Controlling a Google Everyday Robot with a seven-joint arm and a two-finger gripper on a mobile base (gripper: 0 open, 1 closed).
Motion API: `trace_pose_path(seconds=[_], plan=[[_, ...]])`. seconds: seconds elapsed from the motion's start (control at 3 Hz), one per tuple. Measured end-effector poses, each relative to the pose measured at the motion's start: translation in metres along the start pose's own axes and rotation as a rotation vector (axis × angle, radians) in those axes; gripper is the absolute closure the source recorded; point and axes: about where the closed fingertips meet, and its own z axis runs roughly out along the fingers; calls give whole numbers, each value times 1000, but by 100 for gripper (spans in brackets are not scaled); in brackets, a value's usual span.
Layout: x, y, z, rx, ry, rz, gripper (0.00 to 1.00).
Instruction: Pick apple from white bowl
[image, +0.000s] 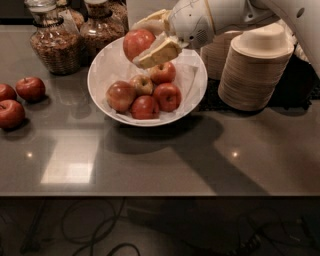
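Note:
The large glossy red-orange apple (138, 43) is held in my gripper (150, 40), lifted above the back of the white bowl (195, 92). The gripper's pale fingers (159, 52) are shut on the apple, one in front and one behind. The bowl is wide, shallow and lined with crinkled white paper. It still holds several smaller apples (145, 95), among them a yellow-green blotched one (142, 84). My white arm (215, 17) comes in from the upper right.
Three dark red apples (20, 97) lie on the grey counter (160, 155) at the left. Four glass jars (52, 42) stand at the back left. Stacks of beige paper bowls (257, 70) stand at the right. The counter's front edge runs along the bottom.

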Motion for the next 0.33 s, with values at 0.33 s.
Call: trace_pose_path(seconds=[0.33], plan=[[0,0,0,0,0,0,100]])
